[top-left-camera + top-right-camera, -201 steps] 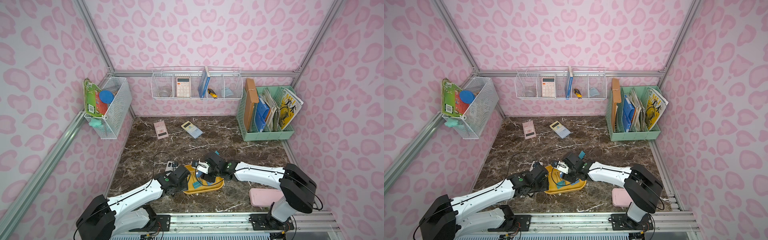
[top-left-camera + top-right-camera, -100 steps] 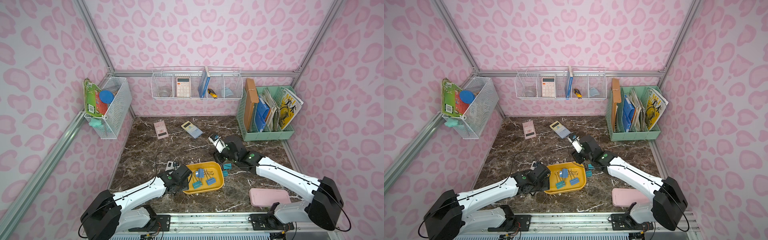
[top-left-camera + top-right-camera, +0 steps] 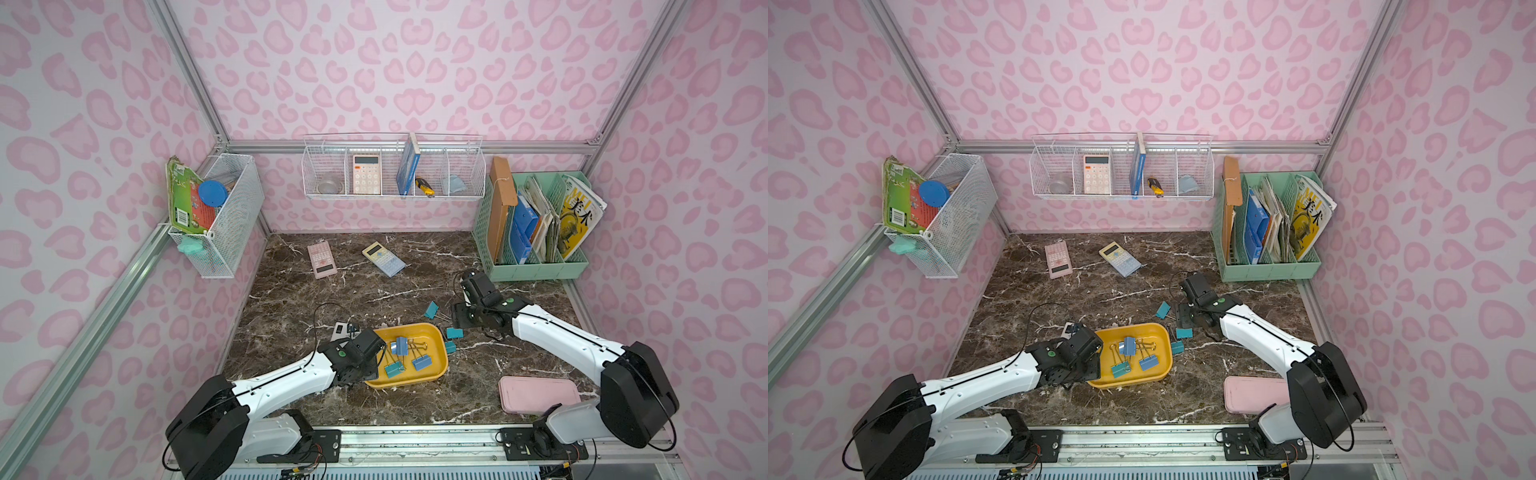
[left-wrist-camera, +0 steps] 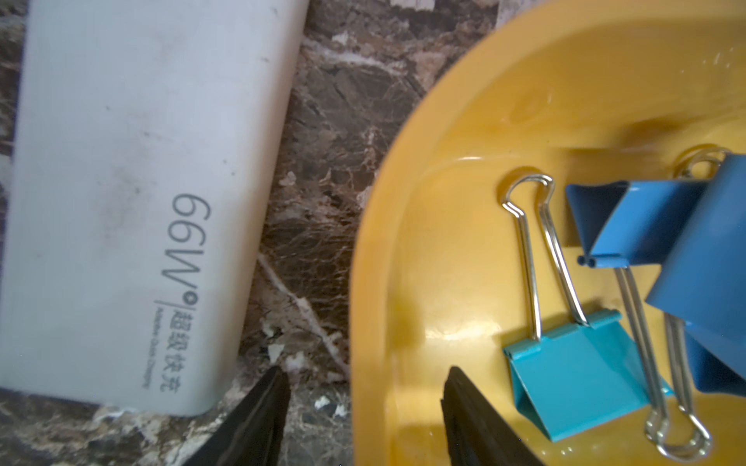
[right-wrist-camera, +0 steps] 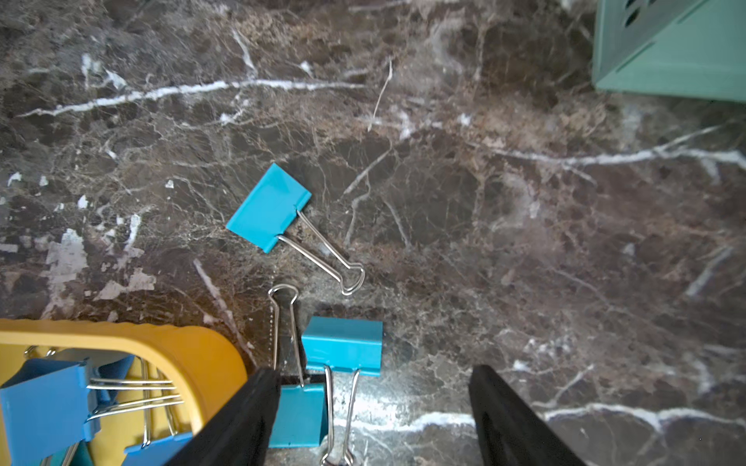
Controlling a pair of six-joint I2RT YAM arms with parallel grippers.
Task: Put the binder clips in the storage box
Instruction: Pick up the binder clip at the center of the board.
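Note:
The yellow storage box (image 3: pixel 415 328) (image 3: pixel 1133 326) sits at the front middle of the marble top and holds four binder clips, three blue (image 3: pixel 401 345) (image 3: pixel 420 362) and one teal (image 3: pixel 392 369). Three more teal clips lie outside it: one behind (image 3: pixel 431 309) (image 5: pixel 268 207) and two by its right end (image 3: pixel 454 333) (image 3: pixel 450 347). My left gripper (image 3: pixel 376 357) (image 4: pixel 365 373) is open and straddles the box's left wall (image 4: pixel 383 242). My right gripper (image 3: pixel 458 319) (image 5: pixel 371 375) is open and empty over the two clips (image 5: pixel 342 343) (image 5: pixel 298 415) beside the box.
A white charger (image 3: pixel 343 330) (image 4: pixel 121 181) lies just left of the box. A flat pink box (image 3: pixel 540 395) sits at the front right, a mint organizer (image 3: pixel 536 266) at the back right. Two calculators (image 3: pixel 322 259) (image 3: pixel 383 258) lie at the back.
My right gripper left the box, swung back and right, then came forward over the clips by the box's right end and opened wider. The left arm held still.

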